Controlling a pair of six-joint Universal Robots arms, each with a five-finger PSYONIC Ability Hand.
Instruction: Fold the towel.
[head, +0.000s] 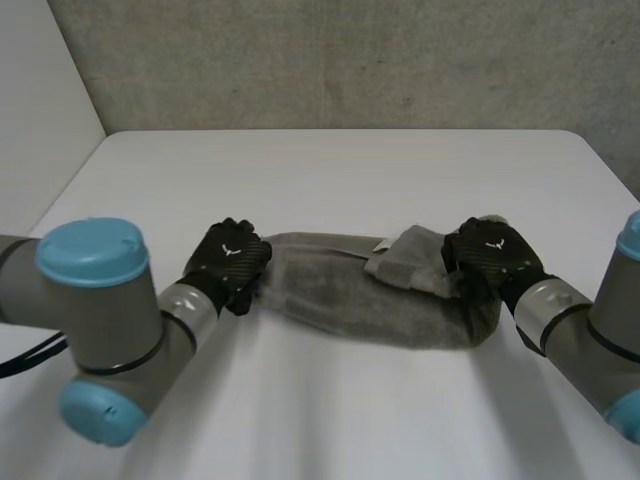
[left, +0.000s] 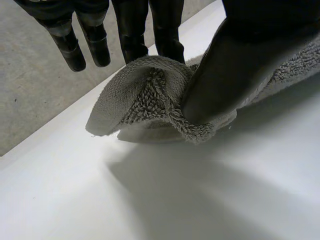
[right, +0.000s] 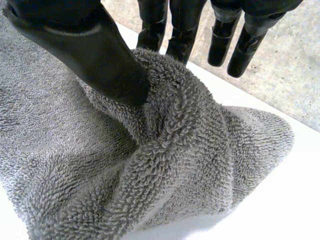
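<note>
A grey towel lies bunched in a long roll across the middle of the white table. My left hand is at the towel's left end. There its thumb presses the towel against fingers behind the fold, so this hand is shut on that end. At the towel's right end is my right hand. Its thumb digs into the towel against the fingers, pinching a raised fold. A small flap of cloth sticks up beside the right hand.
A grey wall runs along the table's far edge. My two arms come in from the near corners, the left arm and the right arm. Bare tabletop lies in front of and behind the towel.
</note>
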